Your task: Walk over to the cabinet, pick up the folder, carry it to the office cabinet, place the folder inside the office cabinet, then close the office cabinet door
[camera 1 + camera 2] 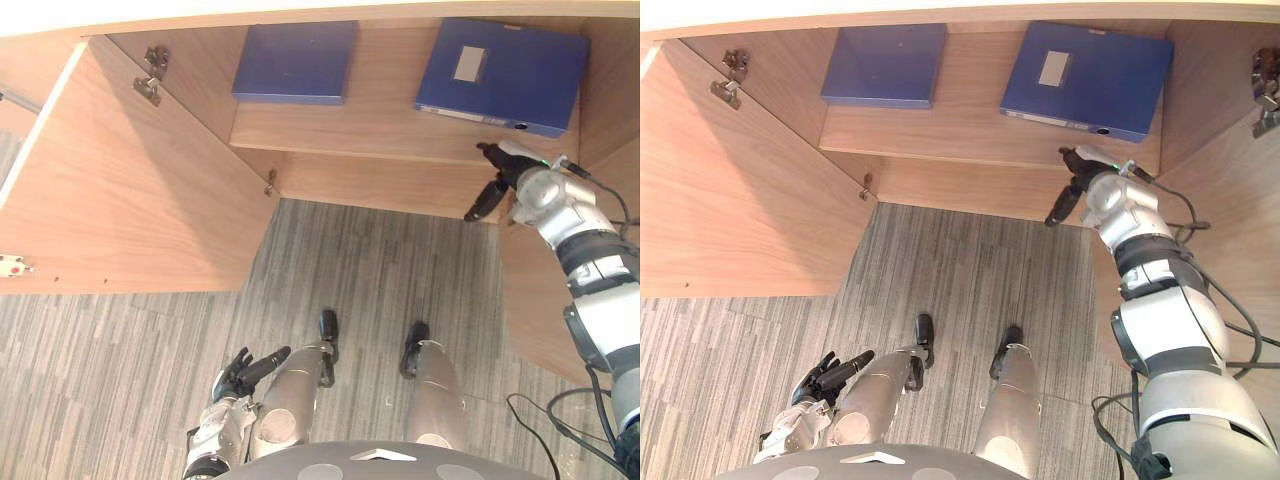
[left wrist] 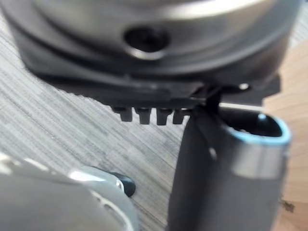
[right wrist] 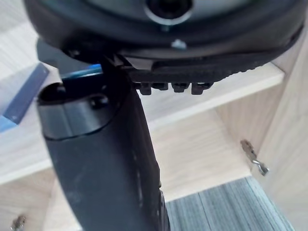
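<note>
Two blue folders lie flat on the shelf (image 1: 350, 128) of an open wooden cabinet: a plain one (image 1: 295, 62) on the left and one with a white label (image 1: 500, 75) on the right. My right hand (image 1: 503, 166) is raised at the shelf's front edge, just below the labelled folder (image 1: 1085, 80), open, its thumb hanging down, and it holds nothing. In the right wrist view a blue corner of the plain folder (image 3: 21, 96) shows past the thumb (image 3: 106, 159). My left hand (image 1: 245, 372) hangs low at my left side, open and holding nothing.
The left cabinet door (image 1: 130, 190) swings wide open toward me, with hinges (image 1: 150, 80) at its inner edge. The right door (image 1: 1230, 200) stands open beside my right arm. Grey striped carpet (image 1: 350, 270) lies below the cabinet.
</note>
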`<state>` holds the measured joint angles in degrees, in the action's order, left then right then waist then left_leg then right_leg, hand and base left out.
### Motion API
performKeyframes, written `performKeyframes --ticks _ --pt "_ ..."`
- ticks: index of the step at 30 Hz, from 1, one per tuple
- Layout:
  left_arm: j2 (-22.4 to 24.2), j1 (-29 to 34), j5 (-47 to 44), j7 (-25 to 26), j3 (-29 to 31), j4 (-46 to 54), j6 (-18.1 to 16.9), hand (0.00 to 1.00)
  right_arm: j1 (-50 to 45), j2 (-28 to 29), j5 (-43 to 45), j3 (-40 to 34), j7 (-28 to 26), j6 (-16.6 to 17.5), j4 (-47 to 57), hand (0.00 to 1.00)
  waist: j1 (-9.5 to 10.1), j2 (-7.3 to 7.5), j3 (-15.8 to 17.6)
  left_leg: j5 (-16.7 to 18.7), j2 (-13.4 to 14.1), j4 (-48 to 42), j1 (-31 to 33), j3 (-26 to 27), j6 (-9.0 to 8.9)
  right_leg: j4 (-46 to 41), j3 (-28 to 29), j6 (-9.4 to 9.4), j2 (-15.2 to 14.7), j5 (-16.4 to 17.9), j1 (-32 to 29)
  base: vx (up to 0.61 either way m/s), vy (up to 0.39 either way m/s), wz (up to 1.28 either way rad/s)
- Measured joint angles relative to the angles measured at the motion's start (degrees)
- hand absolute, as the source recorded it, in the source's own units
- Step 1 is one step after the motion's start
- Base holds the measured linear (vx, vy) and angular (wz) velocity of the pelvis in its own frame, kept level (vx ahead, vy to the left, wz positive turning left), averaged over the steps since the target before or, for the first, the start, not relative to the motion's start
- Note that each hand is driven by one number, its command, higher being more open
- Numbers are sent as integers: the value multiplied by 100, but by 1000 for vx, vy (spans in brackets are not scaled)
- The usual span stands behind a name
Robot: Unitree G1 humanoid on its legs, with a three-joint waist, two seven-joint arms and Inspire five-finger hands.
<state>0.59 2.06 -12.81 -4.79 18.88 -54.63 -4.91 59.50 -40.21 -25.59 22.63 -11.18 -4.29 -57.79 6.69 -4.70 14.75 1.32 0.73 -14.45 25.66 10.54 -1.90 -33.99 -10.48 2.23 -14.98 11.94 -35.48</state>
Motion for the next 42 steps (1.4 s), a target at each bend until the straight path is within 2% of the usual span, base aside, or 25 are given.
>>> performKeyframes --ticks 6,9,12,16,17,20,25,27,31,38,42 --pt "148 1 -41 328 180 5 -108 100 890 62 32 -1537 933 -169 -31 100 58 -2 1 -86 -10 190 4 46 -4 33 6 -7 4 -69 -109 18 -10 -4" --pt "174 6 -64 354 207 6 -145 100 1008 66 31 -1829 1090 -234 -94 100 67 -3 1 -99 -17 240 4 20 -9 34 -57 -4 -17 -74 -105 43 -15 6" --pt "173 7 -79 352 201 9 -155 100 1018 70 45 -1650 1057 -283 -413 100 64 -13 7 -137 -43 274 94 -60 -4 61 -141 -4 -61 -75 -142 33 -4 14" --pt "142 5 -80 340 121 74 -154 100 1015 87 375 -999 621 -279 -678 100 112 -50 68 -134 -57 81 417 -144 -5 -48 -166 -5 -98 -75 -365 0 -7 12" --pt "123 4 -79 326 101 147 -161 100 1017 117 414 -781 512 -253 -679 100 130 -76 235 -24 -29 -183 538 -170 -3 -186 -153 -10 -103 -71 -420 -22 -19 4" --pt "25 4 -78 322 6 179 -153 100 1121 128 458 -444 548 -127 -604 100 205 -62 432 412 90 -1136 1079 -159 -3 -621 -24 -87 -88 26 -804 -78 -9 -13" --pt "-48 -6 -78 284 3 292 -138 100 1276 -89 595 -415 489 18 -258 100 210 21 730 969 219 -2479 1887 -165 45 -1426 150 -134 -106 352 -1399 -128 21 -9" --pt "-65 -6 -78 267 -2 307 -137 100 1218 -112 662 -392 244 29 -234 100 229 62 771 1140 278 -2917 2206 -184 68 -1779 190 -150 -150 460 -1686 -112 19 1" --pt "-70 -2 -76 162 -113 316 -123 100 1189 -466 630 -412 135 140 -50 100 256 128 868 1188 182 -3169 2508 -210 125 -2101 237 -131 -296 543 -1994 -109 4 13" --pt "-78 19 -109 124 -231 344 -132 100 1186 -710 36 -645 272 249 232 100 257 157 931 962 141 -3158 2894 -242 116 -2187 164 -64 -409 500 -2388 -76 1 9" --pt "-77 -21 -111 133 -216 344 -122 100 1243 -730 -337 -776 305 259 366 100 236 201 961 953 178 -3312 3110 -251 102 -2307 185 -67 -390 497 -2601 -48 6 0"
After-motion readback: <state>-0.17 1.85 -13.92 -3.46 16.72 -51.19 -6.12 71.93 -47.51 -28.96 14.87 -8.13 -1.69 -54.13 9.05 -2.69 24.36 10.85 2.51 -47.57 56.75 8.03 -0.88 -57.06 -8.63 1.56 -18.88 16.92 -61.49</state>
